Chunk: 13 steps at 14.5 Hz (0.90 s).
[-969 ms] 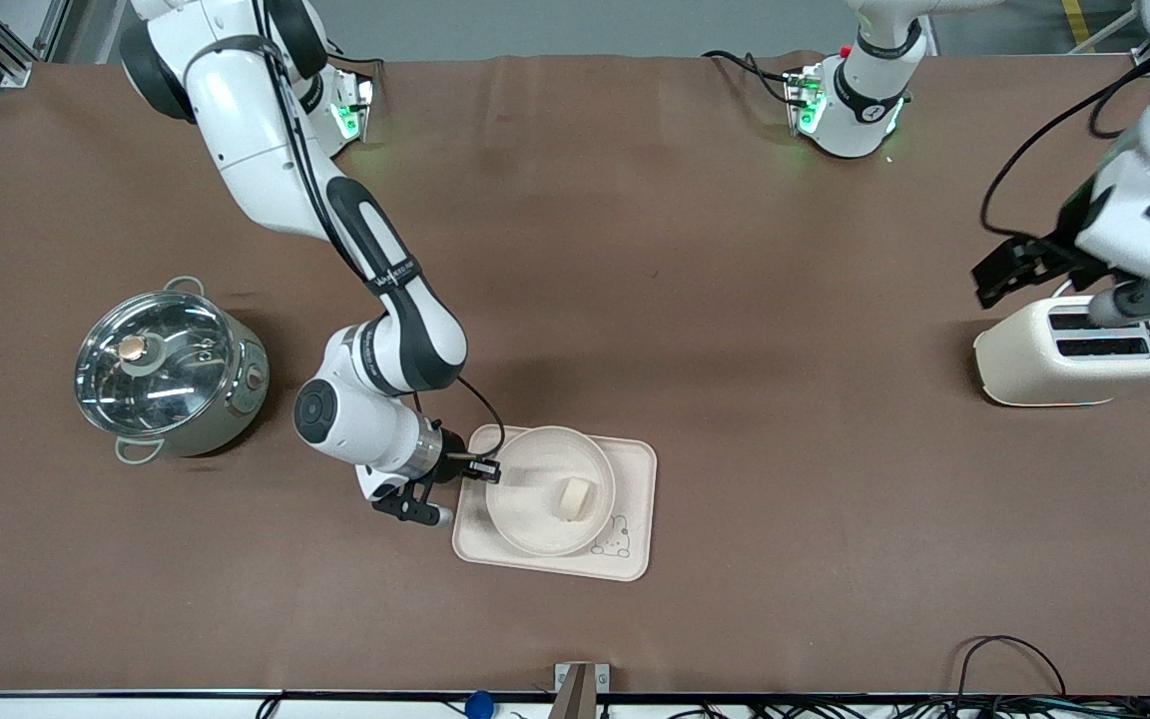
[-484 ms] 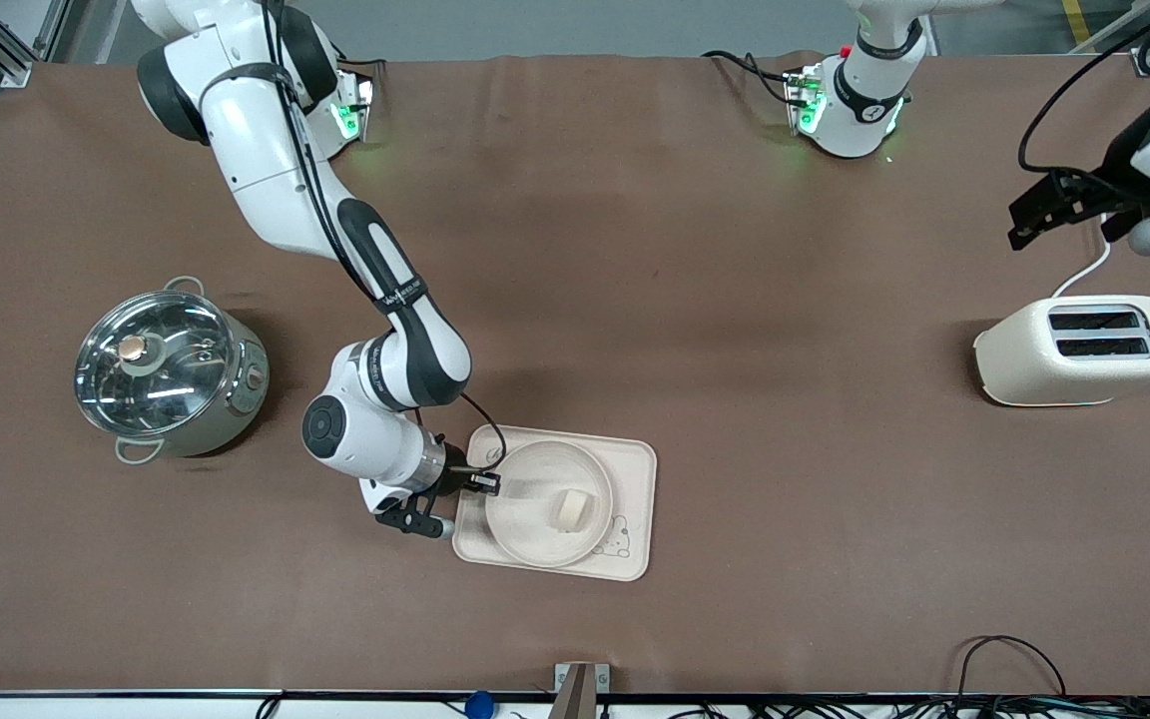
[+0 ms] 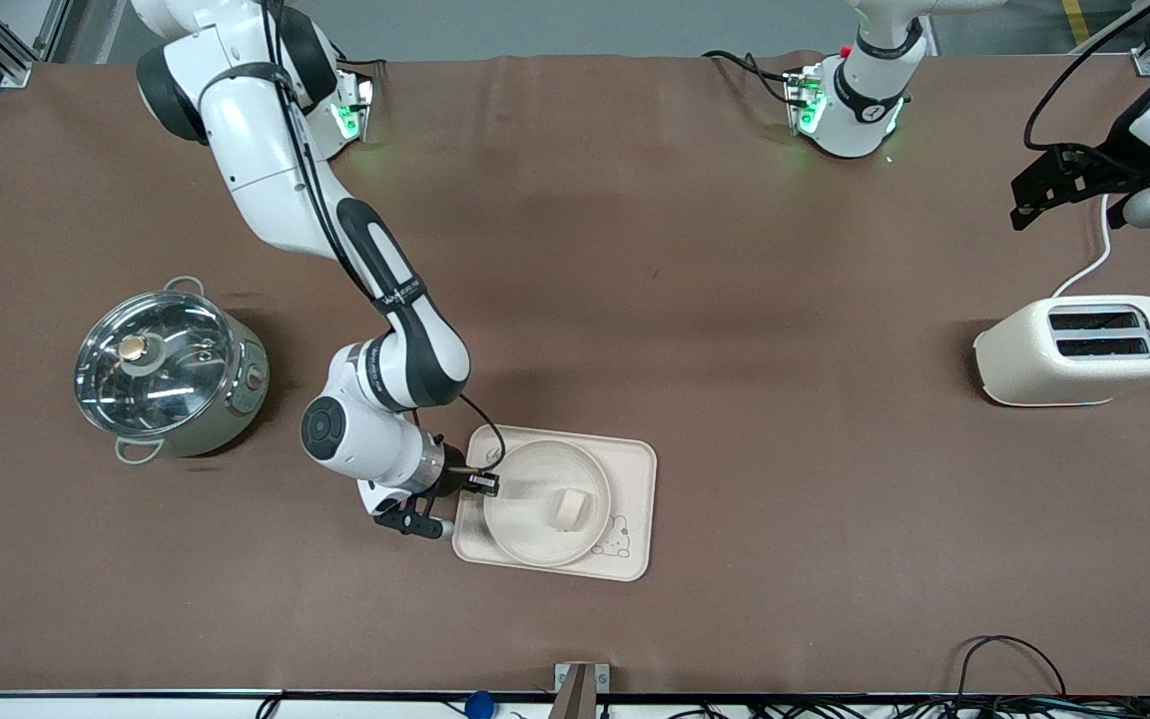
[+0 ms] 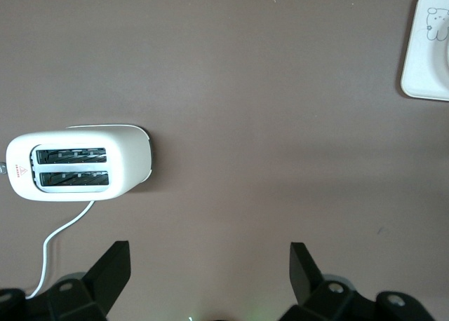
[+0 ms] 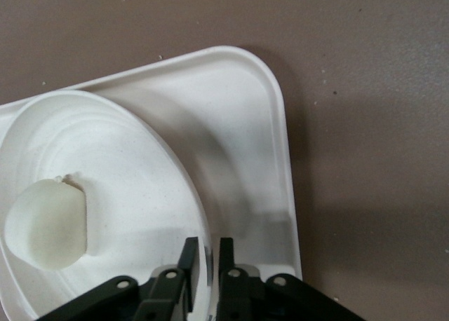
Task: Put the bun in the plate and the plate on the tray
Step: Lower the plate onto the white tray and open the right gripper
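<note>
Bun: the bun (image 3: 569, 507) lies inside the plate (image 3: 525, 529), off-centre toward the left arm's end of the table; it also shows in the right wrist view (image 5: 45, 223).
Plate: rests on the tray (image 3: 635, 479), filling most of it and partly covering the rabbit drawing.
Tray: flat on the brown table (image 3: 735, 300), nearer the front camera than the pot and the toaster.
Right gripper: the right gripper (image 3: 483, 484) is at the plate's rim on the side toward the right arm's end of the table, fingers (image 5: 188, 258) just opening at the plate's rim.
Left gripper: the left gripper (image 3: 1074, 180) hangs in the air over the table at the left arm's end, fingers (image 4: 112, 268) spread wide with nothing between them; that arm waits.
Toaster: the toaster (image 3: 1079, 350) stands at the left arm's end, cord trailing.
Pot: the lidded steel pot (image 3: 168, 367) stands toward the right arm's end.
</note>
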### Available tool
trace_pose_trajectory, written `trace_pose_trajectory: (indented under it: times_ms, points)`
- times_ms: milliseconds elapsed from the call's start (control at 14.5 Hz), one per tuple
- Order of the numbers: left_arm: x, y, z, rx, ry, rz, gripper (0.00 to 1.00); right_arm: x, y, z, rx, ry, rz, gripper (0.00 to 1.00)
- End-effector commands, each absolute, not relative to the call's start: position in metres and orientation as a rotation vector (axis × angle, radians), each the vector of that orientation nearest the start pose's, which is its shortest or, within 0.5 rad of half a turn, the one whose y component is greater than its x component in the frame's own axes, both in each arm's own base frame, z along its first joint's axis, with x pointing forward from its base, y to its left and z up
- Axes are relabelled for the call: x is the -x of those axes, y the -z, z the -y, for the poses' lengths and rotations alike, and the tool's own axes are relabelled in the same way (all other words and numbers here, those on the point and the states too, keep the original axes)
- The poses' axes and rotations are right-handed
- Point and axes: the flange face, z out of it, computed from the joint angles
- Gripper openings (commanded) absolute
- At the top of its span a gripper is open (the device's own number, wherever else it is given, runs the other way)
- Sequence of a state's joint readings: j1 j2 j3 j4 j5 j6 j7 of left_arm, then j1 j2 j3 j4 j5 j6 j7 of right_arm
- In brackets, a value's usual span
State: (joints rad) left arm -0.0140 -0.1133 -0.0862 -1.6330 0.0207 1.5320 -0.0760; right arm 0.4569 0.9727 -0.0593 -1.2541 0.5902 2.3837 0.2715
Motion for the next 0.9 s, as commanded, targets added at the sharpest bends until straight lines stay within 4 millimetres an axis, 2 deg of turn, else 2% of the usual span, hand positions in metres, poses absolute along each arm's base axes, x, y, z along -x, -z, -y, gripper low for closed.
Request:
trace_pose_trajectory:
  times_ms: [0,138,277,484,692,830]
  points:
    - [-0.511,-0.653,0.052,3.124,0.021,-0.061,1.00,-0.696,-0.197,-0.310,2.713,-0.004,-0.350,0.63]
    - [-0.512,-0.651,0.052,3.122,0.016,-0.061,1.00,-0.695,-0.203,-0.306,2.718,-0.040,-0.342,0.71]
    - [-0.512,-0.652,0.053,3.122,0.021,-0.063,1.00,-0.700,-0.209,-0.294,2.725,-0.047,-0.357,0.73]
    - [-0.512,-0.653,0.052,3.124,0.023,-0.061,1.00,-0.703,-0.235,-0.284,2.711,-0.081,-0.359,0.79]
    - [-0.512,-0.654,0.051,3.126,0.030,-0.059,1.00,-0.709,-0.268,-0.256,2.695,-0.135,-0.377,0.97]
    - [-0.512,-0.656,0.051,3.126,0.033,-0.059,1.00,-0.707,-0.293,-0.226,2.703,-0.187,-0.401,1.00]
